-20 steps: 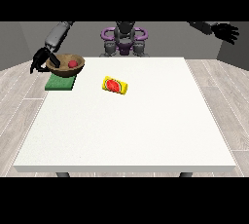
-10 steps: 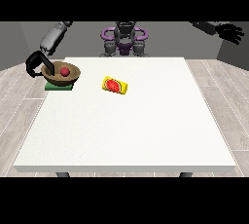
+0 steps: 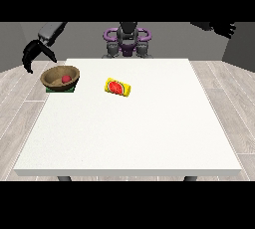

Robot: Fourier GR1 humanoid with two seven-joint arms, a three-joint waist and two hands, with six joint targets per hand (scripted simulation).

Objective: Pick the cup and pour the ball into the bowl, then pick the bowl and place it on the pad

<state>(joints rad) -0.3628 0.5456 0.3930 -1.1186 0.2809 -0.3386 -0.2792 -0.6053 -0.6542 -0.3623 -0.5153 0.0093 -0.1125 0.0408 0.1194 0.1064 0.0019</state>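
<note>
A brown wooden bowl [image 3: 60, 77] rests on a green pad [image 3: 51, 89] at the table's left edge. A red ball [image 3: 65, 79] lies inside the bowl. A yellow cup [image 3: 118, 87] with a red picture on it lies on its side near the middle of the table. The hand at the view's left [image 3: 33, 54] hangs above and to the left of the bowl, apart from it, fingers spread and holding nothing. The hand at the view's right [image 3: 223, 27] is raised far off past the table's right back corner, fingers relaxed.
The white table [image 3: 134, 133] fills most of the view, with grey floor around it. The robot's purple and grey torso [image 3: 127, 41] stands behind the far edge.
The hand at the view's left let go of the bowl and rose up and to the left. The bowl now sits on the pad. The other hand moved to the left and slightly up.
</note>
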